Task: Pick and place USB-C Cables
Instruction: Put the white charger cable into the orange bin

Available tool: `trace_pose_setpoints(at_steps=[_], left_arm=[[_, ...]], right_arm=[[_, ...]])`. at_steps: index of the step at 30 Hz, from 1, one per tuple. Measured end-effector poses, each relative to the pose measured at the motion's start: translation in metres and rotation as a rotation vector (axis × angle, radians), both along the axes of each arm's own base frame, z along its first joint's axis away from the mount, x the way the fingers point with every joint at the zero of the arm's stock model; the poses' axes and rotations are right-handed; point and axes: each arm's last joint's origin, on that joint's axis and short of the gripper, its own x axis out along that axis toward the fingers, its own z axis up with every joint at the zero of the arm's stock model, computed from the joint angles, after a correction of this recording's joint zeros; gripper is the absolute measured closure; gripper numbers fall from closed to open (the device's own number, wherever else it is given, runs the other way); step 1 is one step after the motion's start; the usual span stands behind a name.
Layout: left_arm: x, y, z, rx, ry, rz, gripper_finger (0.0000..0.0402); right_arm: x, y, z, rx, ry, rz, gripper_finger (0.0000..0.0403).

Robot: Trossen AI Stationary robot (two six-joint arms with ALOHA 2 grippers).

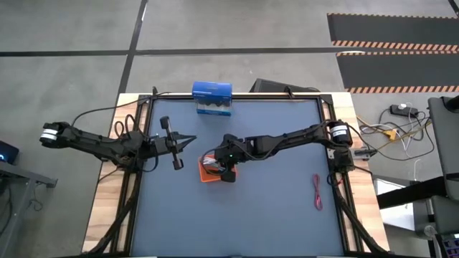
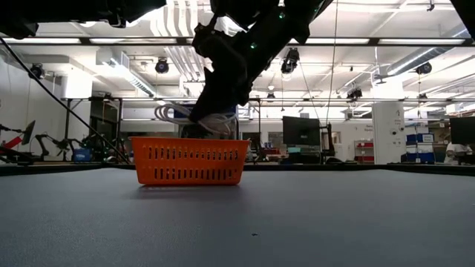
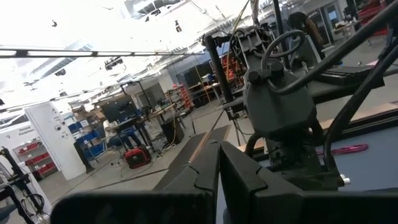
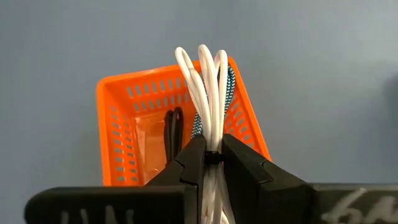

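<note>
Fingers of the right gripper (image 4: 211, 158) pinch the white cable (image 4: 208, 93) above the orange basket (image 4: 118, 99), apparently for dropping in; red cable (image 1: 315, 192) waits at four o'clock.

Overhead down, low level, both sharing orange tray (image 1: 211, 172)

A robotics lab: exposed ceiling ducts (image 2: 178, 63), monitors (image 2: 300, 131), other robot arms (image 2: 22, 137) behind
</note>
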Motion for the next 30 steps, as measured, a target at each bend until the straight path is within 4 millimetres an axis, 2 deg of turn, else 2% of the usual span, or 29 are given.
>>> trace_pose_setpoints(at_steps=[23, 30], left_arm=[[0.0002, 0.0, -0.0002, 0.0, 0.001, 0.0, 0.0402], [0.0001, 0.0, -0.0001, 0.0, 0.001, 0.0, 0.0402]], right_arm=[[-0.0004, -0.0013, -0.0008, -0.025, 0.001, -0.033, 0.0364], [-0.0004, -0.0023, -0.0007, -0.017, 0.0, -0.056, 0.0325]])
